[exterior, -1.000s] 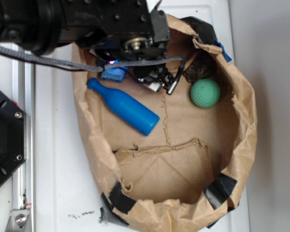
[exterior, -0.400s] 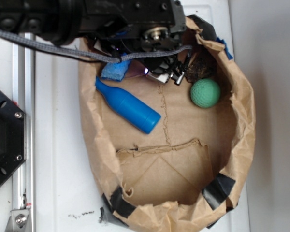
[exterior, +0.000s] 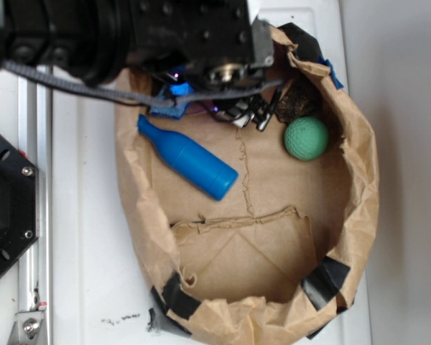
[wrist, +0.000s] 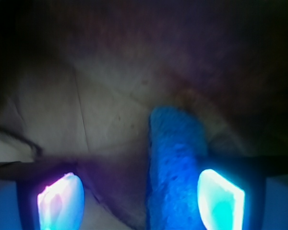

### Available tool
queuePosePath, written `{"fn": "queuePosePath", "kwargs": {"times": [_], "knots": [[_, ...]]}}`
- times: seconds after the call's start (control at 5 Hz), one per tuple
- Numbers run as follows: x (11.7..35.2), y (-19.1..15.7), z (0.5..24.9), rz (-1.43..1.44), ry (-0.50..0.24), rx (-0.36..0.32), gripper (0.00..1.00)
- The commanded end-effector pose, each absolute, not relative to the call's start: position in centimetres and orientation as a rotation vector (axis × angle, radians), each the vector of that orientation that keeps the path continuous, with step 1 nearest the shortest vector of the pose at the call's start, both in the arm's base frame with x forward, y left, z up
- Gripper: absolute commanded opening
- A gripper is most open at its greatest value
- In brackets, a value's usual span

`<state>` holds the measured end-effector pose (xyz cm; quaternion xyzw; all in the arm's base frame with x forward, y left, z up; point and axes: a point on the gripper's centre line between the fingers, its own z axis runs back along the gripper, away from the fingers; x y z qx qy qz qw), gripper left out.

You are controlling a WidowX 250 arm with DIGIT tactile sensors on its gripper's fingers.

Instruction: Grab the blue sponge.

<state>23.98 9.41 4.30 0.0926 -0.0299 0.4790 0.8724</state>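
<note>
- From the exterior view we see a brown paper bag (exterior: 151, 215), rolled down and open, lying on the white counter (exterior: 79, 251), with black tape patches at its rim.
- The black robot arm (exterior: 129, 29) reaches in over the bag's upper left part, with a grey cable (exterior: 72, 79) running across it.
- Only a small piece of the blue sponge (exterior: 174, 95) shows there, under the arm, near the neck of the glossy blue bottle (exterior: 190, 159), which lies slanted on the bag's floor.
- A green ball (exterior: 306, 138) rests at the right side, well apart from the sponge.
- In the wrist view the hand (wrist: 140, 199) stands apart, its two lit fingertips (wrist: 61, 200) at the lower corners.
- The blue sponge (wrist: 175, 163) stands on edge between them, close against the right fingertip and well clear of the left one.
- We cannot tell whether the right fingertip touches the sponge.
- Crumpled paper fills the dim space behind.
</note>
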Motion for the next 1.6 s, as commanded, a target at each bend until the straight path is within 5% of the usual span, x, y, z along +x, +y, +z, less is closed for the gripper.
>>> {"fn": "queuePosePath", "kwargs": {"times": [0.0,0.8,1.2,1.4], "knots": [[23.0,8.9,3.8,0.925,-0.07,0.163,1.0],[22.3,8.2,4.5,0.914,-0.043,0.13,1.0],[22.6,5.7,9.2,0.896,-0.121,0.035,1.0],[21.5,5.1,9.4,0.901,-0.107,0.038,1.0]]}}
